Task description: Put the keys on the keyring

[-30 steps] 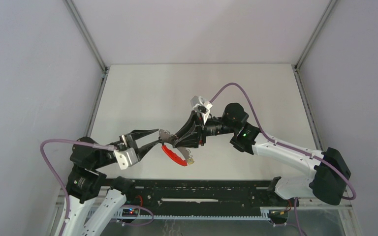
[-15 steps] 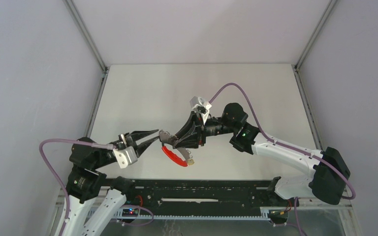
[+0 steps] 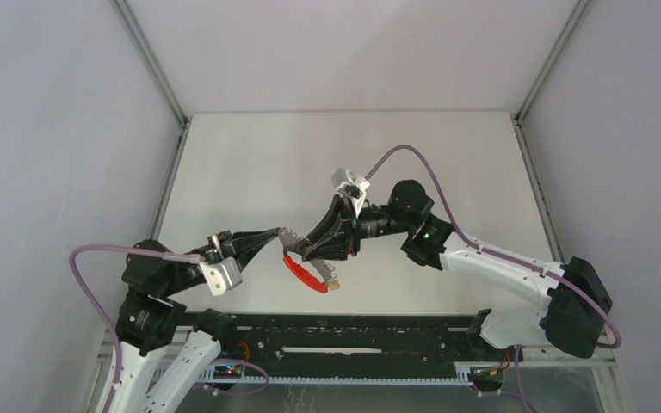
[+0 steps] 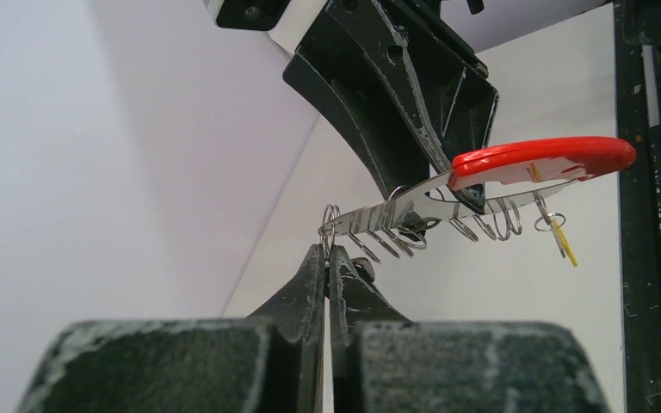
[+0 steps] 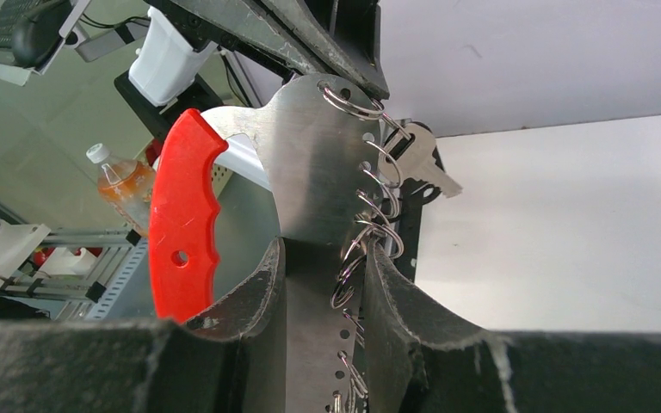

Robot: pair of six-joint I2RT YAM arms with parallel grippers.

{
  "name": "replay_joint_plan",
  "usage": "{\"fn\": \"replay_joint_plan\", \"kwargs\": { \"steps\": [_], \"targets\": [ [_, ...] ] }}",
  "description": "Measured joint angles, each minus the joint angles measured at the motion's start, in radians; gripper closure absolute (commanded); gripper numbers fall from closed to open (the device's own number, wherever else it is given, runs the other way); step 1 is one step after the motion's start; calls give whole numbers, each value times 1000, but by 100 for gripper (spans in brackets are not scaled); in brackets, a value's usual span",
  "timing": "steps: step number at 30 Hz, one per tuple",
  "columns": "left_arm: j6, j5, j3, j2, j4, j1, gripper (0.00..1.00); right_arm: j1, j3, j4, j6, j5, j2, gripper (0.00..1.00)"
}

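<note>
Keyring point(image 5: 310, 172) within right hand point(image 5: 323, 262) (perhaps against left point(image 4: 327, 258))

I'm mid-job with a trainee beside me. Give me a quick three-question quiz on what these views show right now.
1. True or false: the right gripper clamps the metal plate of the keyring.
2. Where do the tips of the left gripper sit? A: at the end wire ring; B: on the red band; C: on the table.
3. Fill in: the left gripper's jaws are ___.
Key: 1 true; 2 A; 3 shut.
</note>
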Motion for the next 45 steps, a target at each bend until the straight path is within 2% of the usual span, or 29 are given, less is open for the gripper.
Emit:
{"fn": "replay_joint_plan", "kwargs": {
  "steps": [7,13,16,20,26,28,29,34,37,39,42,45],
  "targets": [
    [6,22,0,0,-1,0,100,0,0,7,8,-13,7,79],
    [-14,16,-1,0,14,0,100,0,2,5,3,-15,7,70],
    [-35,2,-1,0,30,0,100,0,7,0,-5,-12,7,54],
    [-27,-3,-1,0,27,0,100,0,11,-37,-49,-6,-1,42],
    [175,4,24,16,-103,0,100,0,78,-241,-193,28,-19,24],
    [259,4,69,48,-181,-1,100,0,108,-322,-255,55,-32,2],
    [298,3,93,64,-219,-3,100,0,121,-362,-284,73,-40,0],
    [477,-17,212,146,-428,-37,100,-8,188,-539,-414,176,-73,0],
    [552,-76,259,192,-561,-109,100,2,222,-589,-463,239,-84,3],
    [571,-118,280,222,-627,-167,100,23,239,-611,-499,290,-87,13],
    [565,-182,322,281,-725,-249,100,74,286,-665,-551,351,-81,35],
    [508,-227,393,354,-798,-286,100,121,342,-707,-591,387,-72,46]
  ]
}}
